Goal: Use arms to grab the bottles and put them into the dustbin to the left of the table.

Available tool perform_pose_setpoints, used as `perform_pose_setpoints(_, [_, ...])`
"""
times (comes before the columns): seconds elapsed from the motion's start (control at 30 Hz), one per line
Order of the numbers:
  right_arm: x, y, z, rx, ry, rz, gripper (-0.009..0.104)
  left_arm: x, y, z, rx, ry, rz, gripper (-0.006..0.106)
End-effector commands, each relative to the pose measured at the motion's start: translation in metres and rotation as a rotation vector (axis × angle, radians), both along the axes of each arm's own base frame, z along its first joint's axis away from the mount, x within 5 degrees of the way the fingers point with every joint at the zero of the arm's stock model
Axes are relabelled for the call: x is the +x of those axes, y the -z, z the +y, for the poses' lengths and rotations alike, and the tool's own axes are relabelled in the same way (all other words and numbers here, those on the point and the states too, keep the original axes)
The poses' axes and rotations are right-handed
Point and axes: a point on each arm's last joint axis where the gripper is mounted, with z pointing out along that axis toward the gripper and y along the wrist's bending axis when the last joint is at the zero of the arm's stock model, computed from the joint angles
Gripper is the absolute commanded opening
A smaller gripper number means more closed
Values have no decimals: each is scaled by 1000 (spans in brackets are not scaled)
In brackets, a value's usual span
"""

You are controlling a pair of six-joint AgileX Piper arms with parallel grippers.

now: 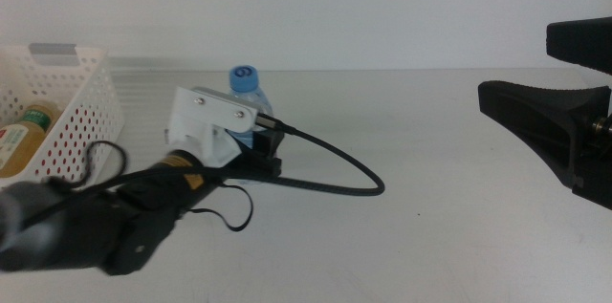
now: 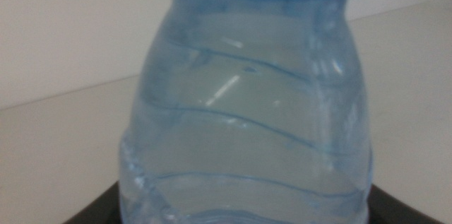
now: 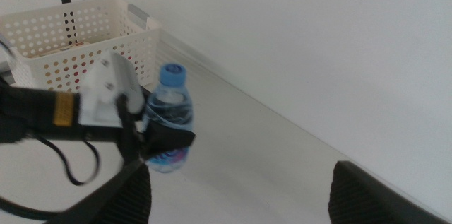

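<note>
- My left gripper (image 1: 256,155) is at the blue-capped water bottle (image 1: 247,93), which is held upright above the off-white table (image 1: 430,236), left of centre and near the back edge.
- In the right wrist view my dark jaws sit on either side of the bottle's lower body, at the blue label; looks like I'm clamped on it, bottle base clear of the table.
- Left wrist view: bottle (image 2: 247,111) fills the picture, clear ribbed plastic, blue cap edge at top, dark jaw bits at both lower corners.
- White housing (image 1: 206,123) of my left wrist is just in front of the bottle; a black cable (image 1: 335,164) loops from it over the table to the right.
- White perforated dustbin (image 1: 81,102) sits at the table's left end, near the bottle but apart from it.
- Inside the dustbin: yellow-liquid bottle (image 1: 24,136) lying down with a green label; red shows through the holes, can't tell what.
- My right gripper (image 1: 564,102) waits at the right edge, jaws spread wide, nothing between them, well apart from the bottle.
</note>
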Motion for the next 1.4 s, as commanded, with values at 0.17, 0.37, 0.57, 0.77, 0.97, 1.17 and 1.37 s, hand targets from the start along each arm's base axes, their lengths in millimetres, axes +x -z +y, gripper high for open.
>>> perform_pose_setpoints(0.17, [-1, -15, 0, 46, 0, -89, 66, -22, -74, 12, -54, -9, -203, -5])
perform_pose_setpoints(0.37, [-1, -15, 0, 46, 0, -89, 66, -36, -97, 24, -5, -48, -213, -5])
perform_pose_setpoints(0.57, [-1, -15, 0, 46, 0, -89, 66, -51, -111, 45, 50, -91, -68, -5])
perform_pose_setpoints(0.77, [-1, -15, 0, 46, 0, -89, 66, -56, -133, 85, 90, -219, 46, -5])
perform_pose_setpoints(0.97, [-1, -15, 0, 46, 0, -88, 66, -52, -162, 114, 134, -317, 218, -5])
perform_pose_setpoints(1.17, [-1, -15, 0, 45, 0, -87, 66, -41, -190, 144, 135, -430, 275, -5])
perform_pose_setpoints(1.37, [-1, -15, 0, 45, 0, -87, 66, -15, -202, 175, 160, -496, 409, -5])
